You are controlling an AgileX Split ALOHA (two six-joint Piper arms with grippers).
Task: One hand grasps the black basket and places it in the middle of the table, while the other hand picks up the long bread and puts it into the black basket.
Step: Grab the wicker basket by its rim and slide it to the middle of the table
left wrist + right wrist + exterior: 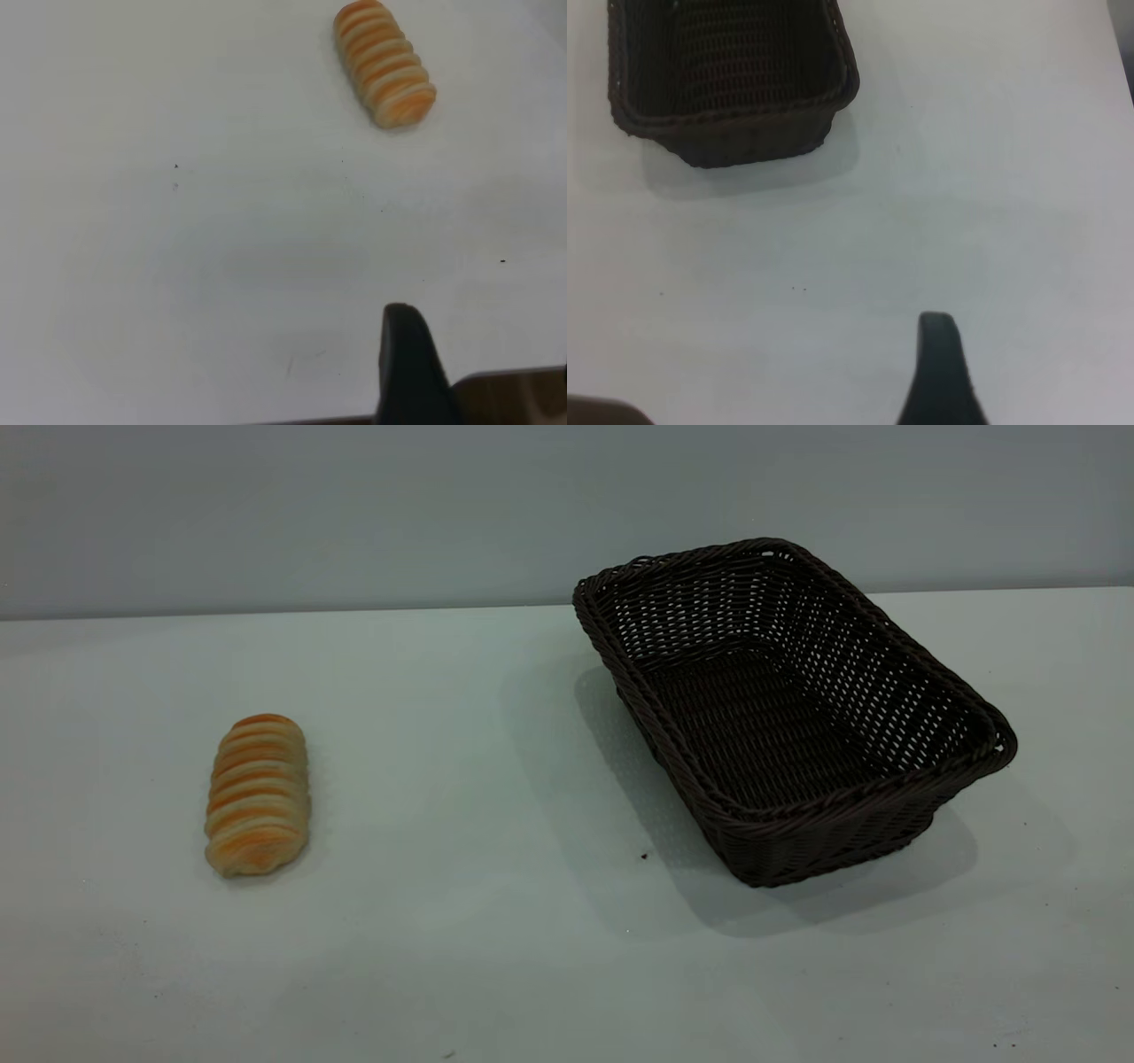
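Note:
The long bread (258,794), golden-orange with pale ridges, lies on the table (461,957) at the left. It also shows in the left wrist view (385,63). The black basket (952,673) stands empty at the right, turned at an angle. One end of it shows in the right wrist view (735,133). My left gripper (400,363) shows only as a dark tip near the table's edge, well apart from the bread. My right gripper (939,363) shows only as a dark tip above bare table, well short of the basket. Neither arm appears in the exterior view.
A grey wall (354,514) stands behind the table's far edge. A brown strip (523,394) lies past the table's edge by the left gripper. Bare tabletop lies between the bread and the basket.

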